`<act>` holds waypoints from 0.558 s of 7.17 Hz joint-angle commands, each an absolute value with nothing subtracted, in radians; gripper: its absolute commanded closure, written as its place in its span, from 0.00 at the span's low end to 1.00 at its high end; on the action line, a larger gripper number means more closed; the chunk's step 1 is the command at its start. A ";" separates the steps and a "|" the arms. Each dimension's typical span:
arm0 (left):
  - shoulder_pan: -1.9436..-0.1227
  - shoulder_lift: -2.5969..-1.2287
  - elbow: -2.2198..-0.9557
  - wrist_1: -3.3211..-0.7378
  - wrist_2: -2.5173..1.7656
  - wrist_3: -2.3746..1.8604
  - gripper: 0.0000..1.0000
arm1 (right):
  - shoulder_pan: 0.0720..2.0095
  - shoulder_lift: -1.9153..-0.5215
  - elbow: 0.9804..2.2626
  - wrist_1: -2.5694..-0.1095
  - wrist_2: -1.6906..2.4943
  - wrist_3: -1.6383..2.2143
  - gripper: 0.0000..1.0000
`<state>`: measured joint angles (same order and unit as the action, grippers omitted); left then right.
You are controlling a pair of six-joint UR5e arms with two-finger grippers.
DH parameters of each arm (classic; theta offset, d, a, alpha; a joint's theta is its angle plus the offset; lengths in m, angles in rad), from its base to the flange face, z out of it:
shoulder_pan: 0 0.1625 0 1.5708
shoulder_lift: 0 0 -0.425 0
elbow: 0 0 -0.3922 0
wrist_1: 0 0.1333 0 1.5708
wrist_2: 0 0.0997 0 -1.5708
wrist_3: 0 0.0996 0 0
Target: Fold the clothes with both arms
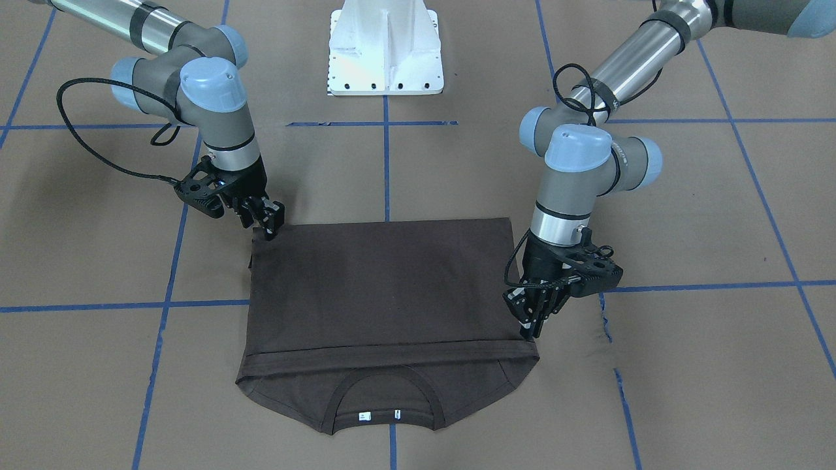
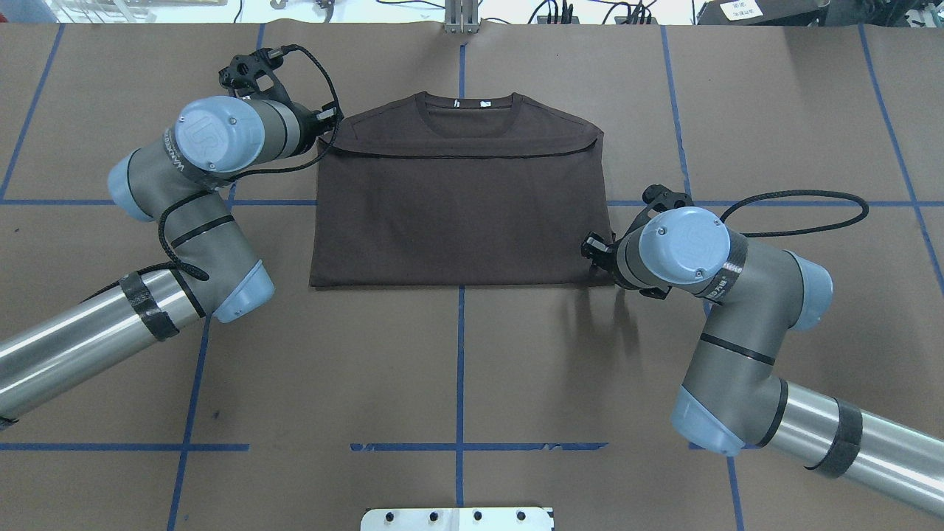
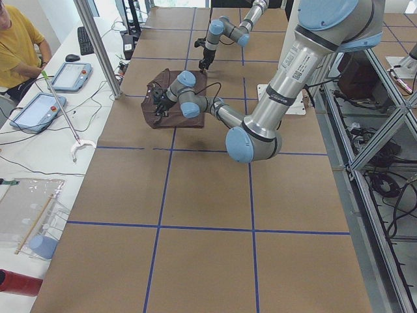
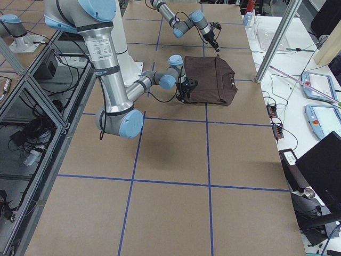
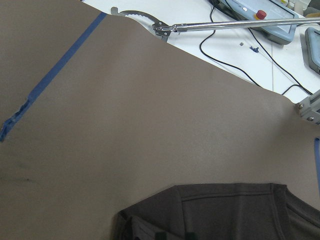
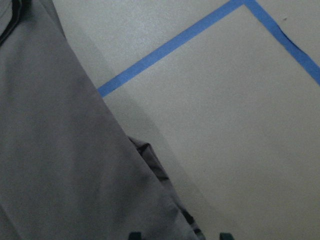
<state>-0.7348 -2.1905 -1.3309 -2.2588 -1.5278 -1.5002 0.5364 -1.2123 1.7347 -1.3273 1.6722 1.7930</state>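
The dark brown T-shirt (image 1: 379,287) (image 2: 457,214) lies flat on the brown table cover. Its lower half is folded up to the shoulders, and the collar with white labels (image 1: 364,415) points away from the robot. My left gripper (image 1: 530,329) (image 2: 328,118) is down at the hem corner beside the left shoulder, its fingers close together on the cloth edge (image 5: 235,210). My right gripper (image 1: 269,228) (image 2: 592,247) sits at the folded corner nearest the robot. In the right wrist view its tips stand wide apart over the shirt's edge (image 6: 60,165).
Blue tape lines (image 2: 460,354) cross the table cover. The white pedestal base (image 1: 385,46) stands on the robot's side of the shirt. Past the far edge lie a metal rod (image 5: 225,25), cables and tablets, where a person in yellow (image 3: 16,45) sits.
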 commanded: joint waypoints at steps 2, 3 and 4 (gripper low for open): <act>-0.735 -2.191 -1.331 -2.255 -1.528 -1.500 0.76 | 0.535 -1.218 1.736 -1.327 1.671 1.795 0.82; -0.735 -2.191 -1.330 -2.255 -1.528 -1.500 0.76 | 0.532 -1.215 1.738 -1.327 1.671 1.818 1.00; -0.735 -2.191 -1.328 -2.255 -1.528 -1.500 0.76 | 0.532 -1.216 1.744 -1.327 1.671 1.822 1.00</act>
<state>-0.7348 -2.1905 -1.3301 -2.2551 -1.5278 -1.5002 0.5332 -1.2161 1.7385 -1.3269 1.6705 1.8113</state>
